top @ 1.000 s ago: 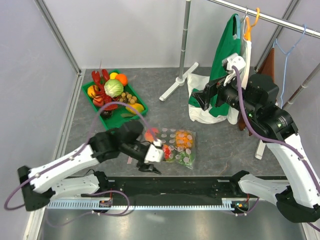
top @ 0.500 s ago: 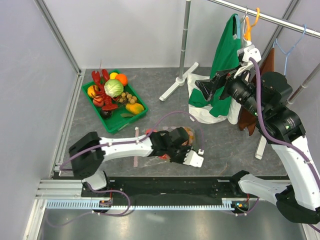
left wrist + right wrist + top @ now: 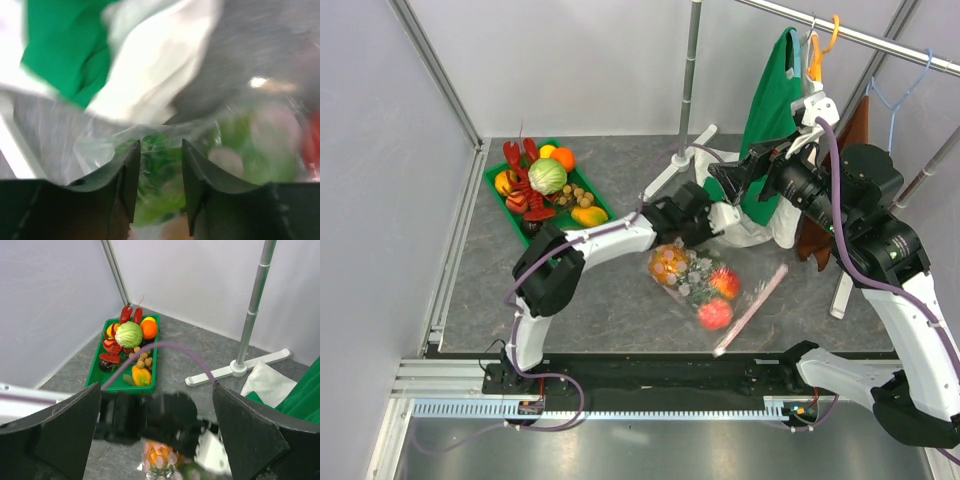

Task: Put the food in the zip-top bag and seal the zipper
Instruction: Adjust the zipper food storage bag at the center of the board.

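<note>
The zip-top bag (image 3: 692, 290), clear with pale pink dots, lies at mid table. The food inside it includes an orange piece (image 3: 668, 262), a red-yellow peach (image 3: 725, 283) and a red piece (image 3: 715, 314). The zipper (image 3: 752, 308) is a pink strip along the bag's front-right edge. My left gripper (image 3: 698, 232) is at the bag's far end. In the left wrist view its fingers (image 3: 129, 175) are partly open at crumpled bag plastic (image 3: 159, 150) with green food behind it. My right gripper (image 3: 738, 182) hangs high above, open and empty. In the right wrist view it (image 3: 156, 405) looks down on the left arm and the bag (image 3: 162, 460).
A green tray (image 3: 552, 250) of more toy food stands at the far left and shows in the right wrist view (image 3: 95, 382). A clothes stand's white foot (image 3: 672, 168) and a green-and-white cloth (image 3: 760, 120) are just behind the bag. Hangers hang at right.
My left arm has swung from the front of the table to the far middle. The bag has turned, its zipper edge now at front right. The right gripper rose slightly.
</note>
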`<state>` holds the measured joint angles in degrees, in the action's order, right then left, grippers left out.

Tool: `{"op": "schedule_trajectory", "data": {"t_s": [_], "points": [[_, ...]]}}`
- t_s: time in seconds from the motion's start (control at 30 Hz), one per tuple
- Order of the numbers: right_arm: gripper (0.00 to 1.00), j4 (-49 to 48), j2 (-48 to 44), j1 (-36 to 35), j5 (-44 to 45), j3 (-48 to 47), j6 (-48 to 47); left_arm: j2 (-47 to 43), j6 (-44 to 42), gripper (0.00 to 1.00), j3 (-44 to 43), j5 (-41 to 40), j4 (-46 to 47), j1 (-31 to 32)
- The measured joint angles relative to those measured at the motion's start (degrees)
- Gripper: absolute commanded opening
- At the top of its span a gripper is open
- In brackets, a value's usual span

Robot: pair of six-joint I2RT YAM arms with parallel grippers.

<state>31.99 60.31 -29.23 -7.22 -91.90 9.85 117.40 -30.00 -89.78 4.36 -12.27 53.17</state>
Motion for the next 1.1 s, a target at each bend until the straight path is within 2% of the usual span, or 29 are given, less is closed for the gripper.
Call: {"op": "schedule_trajectory", "data": {"t_s": [0.13,0.17,0.3,0.37,0.4,0.53,0.6,0.73,0.9,1.1], "points": [[0.98,-0.3,-0.7,0.0,-0.2,1.2,-0.3,-4.6,6.3,0.85,2.2,7.7,-2.6,-4.5],[0.98,-0.3,-0.8,0.0,-0.3,1.4,-0.4,-7.9,8.5,0.86,4.3,11.0,-3.2,-4.5],[0.98,-1.2,-0.7,0.0,-0.3,1.9,-0.7,-21.2,13.8,0.87,9.5,19.2,-6.0,-0.8],[0.98,-1.7,-0.8,0.0,-0.3,2.4,-0.9,-26.6,15.4,0.82,10.2,22.1,-6.8,1.3],[0.98,-1.7,-0.8,0.0,-0.3,2.7,-0.9,-28.9,15.9,0.79,10.9,23.0,-6.5,2.0],[0.98,-1.8,-1.1,0.0,-0.2,4.0,-1.1,-34.0,15.1,0.79,15.8,22.7,-5.9,5.5],[0.98,-1.8,-1.1,0.0,0.0,4.4,-1.3,-31.9,13.2,0.79,16.9,19.5,-6.4,10.5],[0.98,-1.8,-1.2,0.0,0.5,4.5,-1.6,-21.9,7.7,0.82,15.6,14.2,-6.6,18.2],[0.98,-1.9,-1.5,0.0,1.1,4.5,-1.7,-13.0,0.9,0.84,14.6,7.6,-5.3,18.5],[0.98,-1.9,-1.6,0.0,1.1,4.5,-1.7,-8.3,-0.5,0.84,8.8,4.6,-0.2,18.3]]}}
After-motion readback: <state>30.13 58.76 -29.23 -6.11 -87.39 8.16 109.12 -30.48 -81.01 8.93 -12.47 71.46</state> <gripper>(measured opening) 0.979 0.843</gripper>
